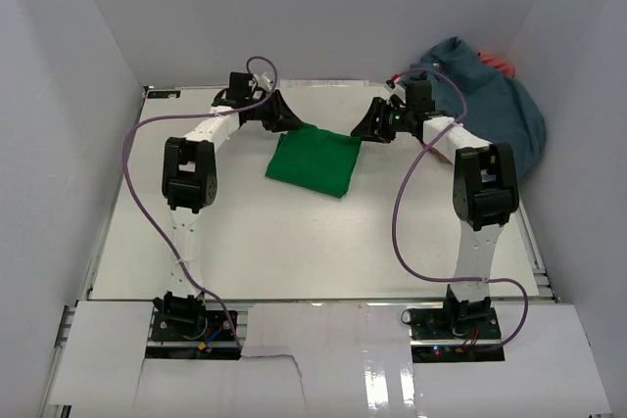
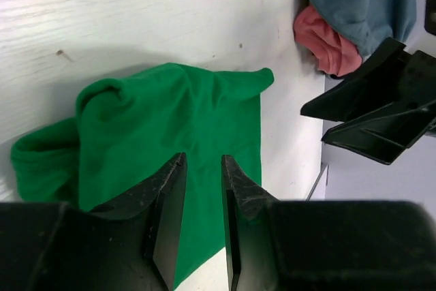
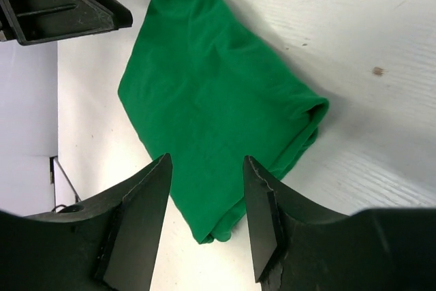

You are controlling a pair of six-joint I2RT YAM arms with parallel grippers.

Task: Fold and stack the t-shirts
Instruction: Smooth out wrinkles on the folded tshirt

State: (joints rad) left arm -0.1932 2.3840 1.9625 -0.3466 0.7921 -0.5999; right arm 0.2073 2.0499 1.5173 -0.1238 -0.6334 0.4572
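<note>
The green t-shirt (image 1: 313, 162) lies folded in a rough rectangle at the middle back of the table. It also shows in the left wrist view (image 2: 170, 127) and the right wrist view (image 3: 211, 93). My left gripper (image 1: 285, 114) hovers over its far left corner, jaws a little apart and empty (image 2: 203, 161). My right gripper (image 1: 370, 125) hovers just off its far right corner, open and empty (image 3: 206, 161). The blue-grey t-shirt (image 1: 487, 105) lies in a heap at the back right, with the coral t-shirt (image 1: 501, 64) poking out from under it.
White walls close in the table (image 1: 245, 242) on the left, back and right. The heap of shirts sits against the right wall behind my right arm. Purple cables loop off both arms.
</note>
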